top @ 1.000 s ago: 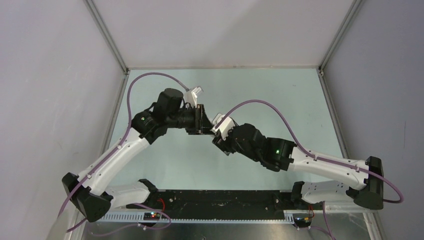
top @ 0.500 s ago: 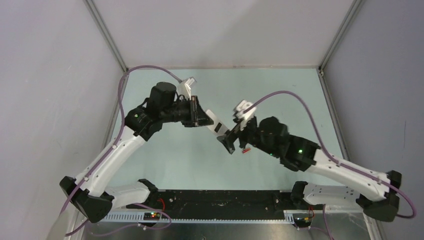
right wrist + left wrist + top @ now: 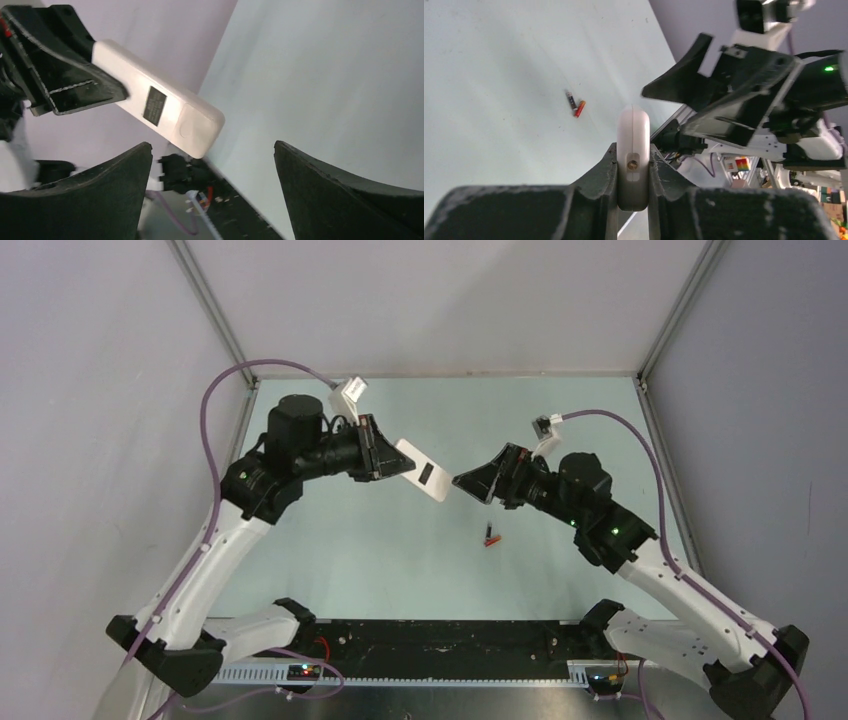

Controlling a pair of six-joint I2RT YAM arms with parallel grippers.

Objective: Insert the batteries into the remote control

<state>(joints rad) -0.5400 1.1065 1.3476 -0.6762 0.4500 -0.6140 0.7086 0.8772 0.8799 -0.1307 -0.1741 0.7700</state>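
Top view: I am seeing the left gripper (image 3: 385, 453) clamping the remote control (image 3: 422, 471) by one end. The remote control is hanging in the air above the table (image 3: 330, 550), with its free end pointing toward the right gripper (image 3: 487, 480). White back facing up, small dark label (image 3: 426, 474) showing on it. The right gripper is sitting just beside that free end with jaws spread wide and nothing in them. I cannot tell whether they are touching. The dark battery (image 3: 489, 531) and the orange-red battery (image 3: 491, 541) are lying together on the table, nearer the bases than the right gripper, and well apart from the remote control.

Left wrist view: I am looking at the remote control (image 3: 633, 155) edge-on, pinched tight between both fingers of the left gripper (image 3: 633, 167). The dark battery (image 3: 570, 100) and orange-red battery (image 3: 580, 108) are lying end to end in a shallow V on the table (image 3: 499, 75), ends about touching. The right gripper (image 3: 709, 102) is filling the upper right, gaping and empty.

Right wrist view: the right gripper (image 3: 212, 160) is showing its two fingers far apart, with nothing between the pads. The remote control (image 3: 170, 117) is slanting down from the left gripper (image 3: 67, 75), which is gripping its far end. The rounded free end is hanging above the gap between my fingers, clear of both. The label (image 3: 155, 105) is facing the camera. Batteries not in this view.
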